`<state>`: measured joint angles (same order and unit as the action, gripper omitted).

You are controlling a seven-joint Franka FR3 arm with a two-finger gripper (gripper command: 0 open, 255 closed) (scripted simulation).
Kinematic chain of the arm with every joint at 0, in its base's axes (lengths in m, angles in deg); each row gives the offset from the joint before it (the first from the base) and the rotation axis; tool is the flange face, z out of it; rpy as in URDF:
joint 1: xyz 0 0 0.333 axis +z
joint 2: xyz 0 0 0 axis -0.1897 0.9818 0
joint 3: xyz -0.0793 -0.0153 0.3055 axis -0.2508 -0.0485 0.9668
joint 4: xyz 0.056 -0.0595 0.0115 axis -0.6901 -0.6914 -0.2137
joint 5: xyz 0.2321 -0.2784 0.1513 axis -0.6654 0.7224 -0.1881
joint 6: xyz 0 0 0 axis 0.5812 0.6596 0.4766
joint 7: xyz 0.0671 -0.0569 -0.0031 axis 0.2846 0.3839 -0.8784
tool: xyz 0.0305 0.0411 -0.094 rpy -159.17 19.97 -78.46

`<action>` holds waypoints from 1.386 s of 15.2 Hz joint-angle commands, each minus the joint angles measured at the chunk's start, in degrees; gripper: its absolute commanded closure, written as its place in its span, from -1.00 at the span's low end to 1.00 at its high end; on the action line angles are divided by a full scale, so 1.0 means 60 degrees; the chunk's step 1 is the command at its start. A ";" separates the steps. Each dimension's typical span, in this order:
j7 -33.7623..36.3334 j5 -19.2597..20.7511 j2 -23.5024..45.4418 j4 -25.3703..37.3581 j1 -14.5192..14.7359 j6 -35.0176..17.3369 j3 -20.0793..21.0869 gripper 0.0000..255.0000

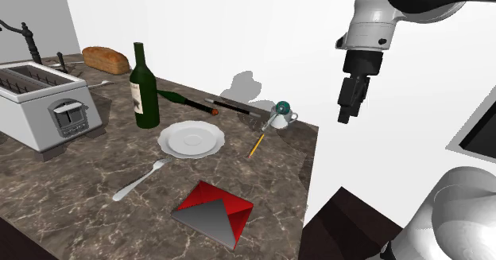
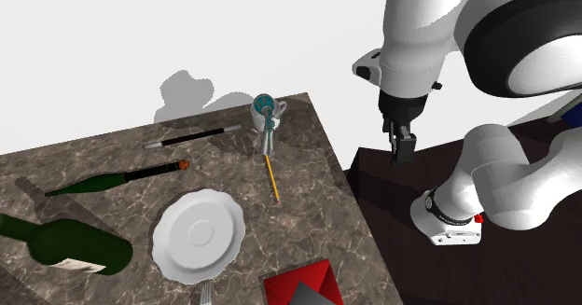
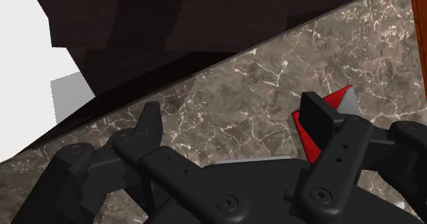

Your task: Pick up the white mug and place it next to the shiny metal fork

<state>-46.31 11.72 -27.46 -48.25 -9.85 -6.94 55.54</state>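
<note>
The white Franka arm [image 1: 401, 4], smooth-shelled with dark joints, reaches in above the floor just off the table's edge. The table [image 1: 48, 187] is a slab of dark brown marble run through with thin white veins. At the shoulder view's left stands a boxy brushed-metal toaster [image 1: 44, 103] with two slots and a dark control panel on its end. Near it rises a dark green glass bottle [image 1: 144, 87], upright, with a pale label whose writing cannot be read. A green-bladed knife lies behind it. A brown crusty loaf [image 1: 106, 58] sits at the far edge.

At the middle of the table lies a round white plate [image 1: 191, 138] with a scalloped rim. Nearer the camera is a flat square packet [image 1: 213, 211], red and grey in triangles. A shiny metal fork [image 1: 141, 179] lies just beside the plate, its tines toward it. A black-handled knife [image 1: 234, 106] lies near the far edge, and a thin yellow pencil [image 1: 257, 145] lies between the plate and the mug.

The white mug [image 1: 282, 114], teal inside, stands at the table's far corner, well apart from the fork, with the plate between them.

The matte black end effector [image 1: 348, 107] hangs off the table, well apart from the mug. In the wrist view its fingers [image 3: 149, 120] stand released, nothing between them.
</note>
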 commanded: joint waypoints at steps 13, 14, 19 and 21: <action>-0.3405 0.1674 0.2270 -0.0026 -0.0208 -0.2961 -0.1812 -1.00; -0.3675 0.1746 0.2535 0.0061 -0.0213 -0.3210 -0.1952 -1.00; -0.5035 0.1897 0.3993 0.0698 -0.0203 -0.4392 -0.2611 -1.00; -0.5592 0.1849 0.4627 0.1045 -0.0193 -0.4821 -0.2843 -1.00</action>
<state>-78.04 22.85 -1.37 -43.08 -11.01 -34.78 39.19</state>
